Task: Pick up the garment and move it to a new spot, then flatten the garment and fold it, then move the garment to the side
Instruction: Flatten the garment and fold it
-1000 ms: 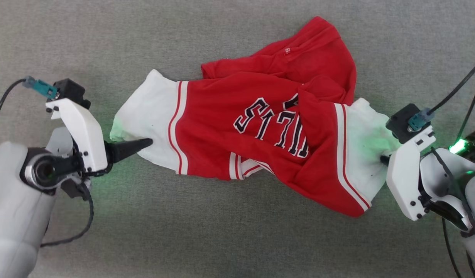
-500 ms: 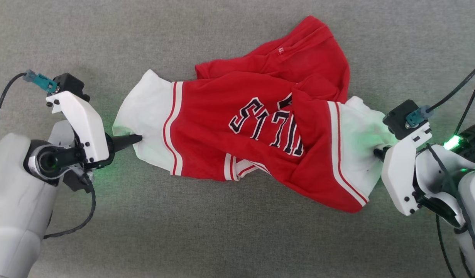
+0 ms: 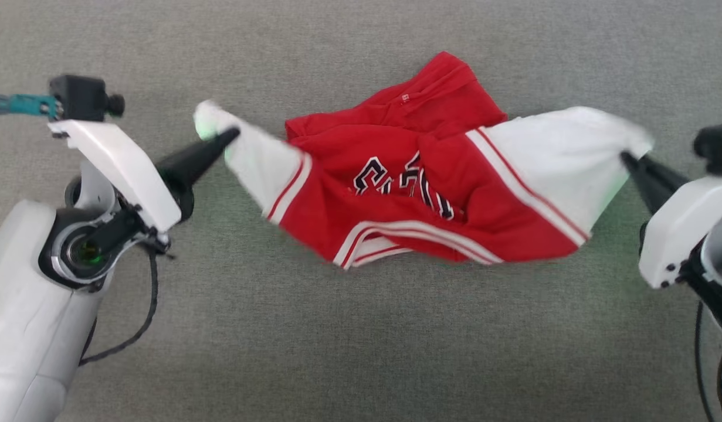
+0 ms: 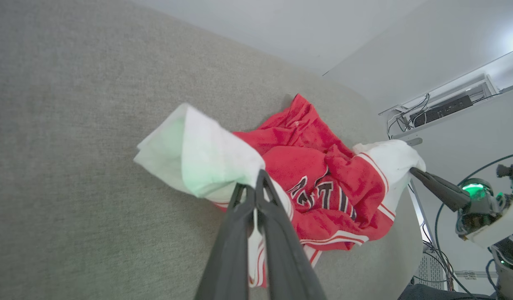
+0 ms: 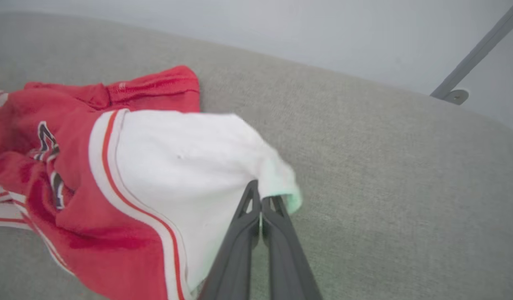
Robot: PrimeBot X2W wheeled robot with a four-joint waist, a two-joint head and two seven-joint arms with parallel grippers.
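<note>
1. Tightly closed, the left gripper [image 3: 229,138] pinches the cuff end of the left-side sleeve [image 3: 255,164]. The right gripper [image 3: 629,158] is closed the same way on the end of the right-side sleeve [image 3: 563,158]. Each wrist view shows white cloth caught between the dark fingers.
2. Grey woven surface [image 3: 361,351] — bare on every side of the cloth in the head view. The widest open band is on the near side, with a narrower one along the far side. In the left wrist view it ends in a curved edge past the shirt, with a pale wall [image 4: 364,37] beyond.
3. Red garment [image 3: 396,199] — near the middle of the surface, drawn out between the two grippers. Its red body is bunched and sagging, and parts are blurred.
4. Both sleeves are white and pulled outward, and a green glow tints each cuff by the fingertips.
5. Stripe trim [image 3: 407,231] — red-and-white bands run where each sleeve joins the body and along the lower hem.
6. Lettering [image 3: 402,184] — black with white outlines, crumpled into folds. A few strokes show, but no word or number can be read.
7. White tag [image 3: 404,98] on the upper red fold is too small to read.
</note>
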